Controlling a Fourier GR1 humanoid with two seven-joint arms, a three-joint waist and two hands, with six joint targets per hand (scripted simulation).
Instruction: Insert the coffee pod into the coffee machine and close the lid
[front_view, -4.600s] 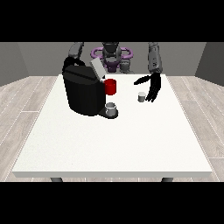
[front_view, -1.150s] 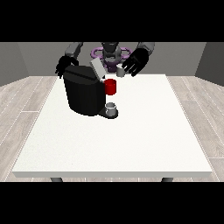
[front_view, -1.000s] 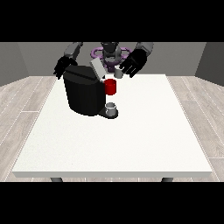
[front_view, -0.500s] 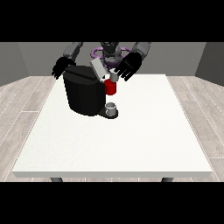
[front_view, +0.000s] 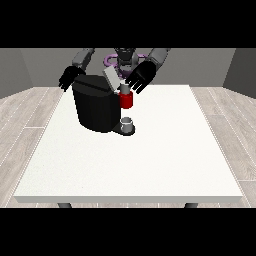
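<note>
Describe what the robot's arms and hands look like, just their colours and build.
Both arms are grey, segmented and rounded. Each ends in a black hand with fingers and a thumb: the hand at the view's left and the hand at the view's right. No cables or markings are visible.

The robot has a grey lower torso with a purple ring-shaped part (front_view: 111, 61) showing around the waist. Its two arms are clad in grey, rounded shells from shoulder to forearm, the arm at the view's right (front_view: 157, 56) looking thicker and lighter than the one at the view's left (front_view: 83, 57). Each arm ends in a black hand with fingers and a thumb: the hand at the view's right (front_view: 141, 76) appears large and broad, while the hand at the view's left (front_view: 70, 77) appears smaller and darker.
</note>
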